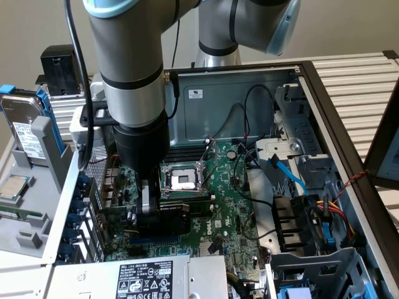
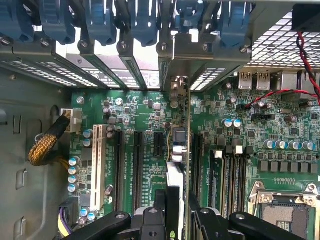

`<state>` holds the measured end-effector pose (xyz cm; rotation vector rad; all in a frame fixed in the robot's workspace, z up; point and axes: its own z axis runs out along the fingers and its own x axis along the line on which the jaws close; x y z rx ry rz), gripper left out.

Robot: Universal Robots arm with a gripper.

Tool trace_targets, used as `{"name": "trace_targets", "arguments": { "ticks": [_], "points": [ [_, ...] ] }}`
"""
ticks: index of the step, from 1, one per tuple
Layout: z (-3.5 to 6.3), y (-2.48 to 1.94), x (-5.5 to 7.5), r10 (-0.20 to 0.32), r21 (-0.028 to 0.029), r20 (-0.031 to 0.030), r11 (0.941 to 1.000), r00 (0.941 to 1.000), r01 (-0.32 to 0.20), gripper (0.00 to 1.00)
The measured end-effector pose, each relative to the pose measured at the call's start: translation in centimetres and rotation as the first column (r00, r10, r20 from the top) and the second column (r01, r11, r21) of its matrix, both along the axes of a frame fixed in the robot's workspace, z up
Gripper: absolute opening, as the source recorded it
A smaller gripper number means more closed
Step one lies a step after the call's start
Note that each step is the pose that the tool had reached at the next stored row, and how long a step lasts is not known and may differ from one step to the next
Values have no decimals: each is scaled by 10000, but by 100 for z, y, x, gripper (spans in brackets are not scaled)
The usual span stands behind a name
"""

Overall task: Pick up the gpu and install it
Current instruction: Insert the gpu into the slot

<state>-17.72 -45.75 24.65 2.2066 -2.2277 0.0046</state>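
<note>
My gripper (image 1: 149,215) reaches down into the open computer case and is shut on the gpu (image 1: 169,224), whose black shroud shows just below the fingers. In the wrist view the gpu (image 2: 176,167) stands on edge between my two black fingers (image 2: 154,220), running straight away from them over the green motherboard (image 2: 250,125). Its silver end bracket (image 2: 175,82) reaches the rear slot openings. The card sits in line with the black expansion slots (image 2: 137,165). Whether its lower edge is in a slot is hidden.
Blue latches (image 2: 140,20) line the rear slot openings. A white slot (image 2: 97,165) and a sleeved cable bundle (image 2: 45,147) lie to one side, and the CPU socket (image 1: 181,180) lies close by. Blue and black cables (image 1: 293,180) crowd the drive bays, and the power supply (image 1: 143,277) borders the front.
</note>
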Motion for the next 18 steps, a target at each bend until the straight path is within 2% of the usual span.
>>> {"name": "trace_targets", "arguments": {
  "ticks": [18],
  "points": [
    [-2, 0, -3, 114, -7, -2, 9999, 9999, -114, 27]
  ]
}}
